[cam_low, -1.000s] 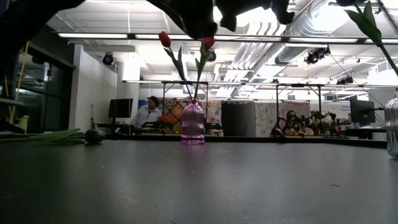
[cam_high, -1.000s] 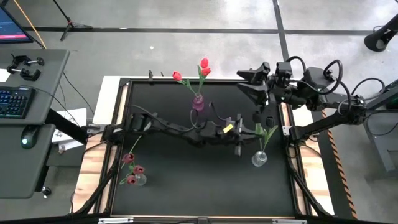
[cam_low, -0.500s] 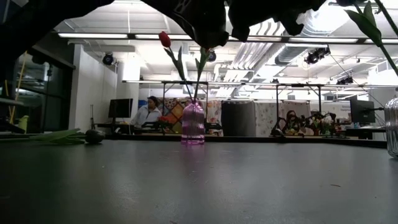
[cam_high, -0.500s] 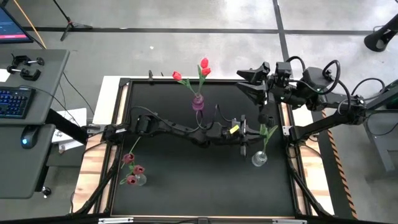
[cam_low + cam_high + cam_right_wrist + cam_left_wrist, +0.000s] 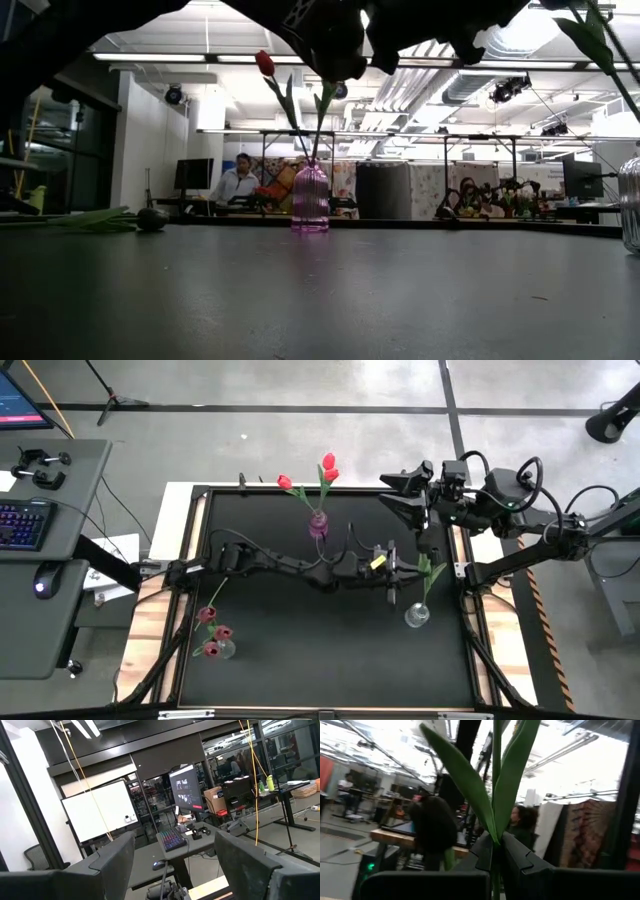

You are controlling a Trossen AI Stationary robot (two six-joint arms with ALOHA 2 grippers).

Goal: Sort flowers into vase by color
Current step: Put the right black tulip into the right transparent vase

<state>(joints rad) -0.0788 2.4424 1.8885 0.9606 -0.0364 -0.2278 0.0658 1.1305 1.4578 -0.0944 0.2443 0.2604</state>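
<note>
My left gripper [image 5: 400, 582] [image 5: 494, 847] reaches across the table's middle and is shut on a green-leaved flower [image 5: 430, 570] standing over the clear vase [image 5: 417, 615] near the right edge. Its head does not show. The flower's lower stem runs down to that vase's mouth. A purple vase [image 5: 318, 525] at the far middle holds three red tulips [image 5: 329, 462]. Another clear vase [image 5: 225, 650] at the near left holds two pink tulips [image 5: 207, 615]. A dark-headed tulip [image 5: 150, 218] lies on the table in the low view. My right gripper [image 5: 400, 495] [image 5: 175, 855] waits open above the far right corner. My left gripper pinches the flower's thin green stem [image 5: 493, 870] between its two fingers [image 5: 520, 860], just below where the long leaves [image 5: 510, 775] branch off. The fingers come level from the table's left and lie across the stem. The flower stands upright, with its leaves rising above the fingers.
The black table top [image 5: 300, 650] is framed by rails with wooden edges. A desk with a keyboard [image 5: 22, 523] and a mouse stands left of the table. People sit in the room beyond the far edge [image 5: 238, 182].
My left gripper has moved a little toward the table's right edge and slightly toward the far edge, reaching the flower standing over the right clear vase. It has closed on the stem.
</note>
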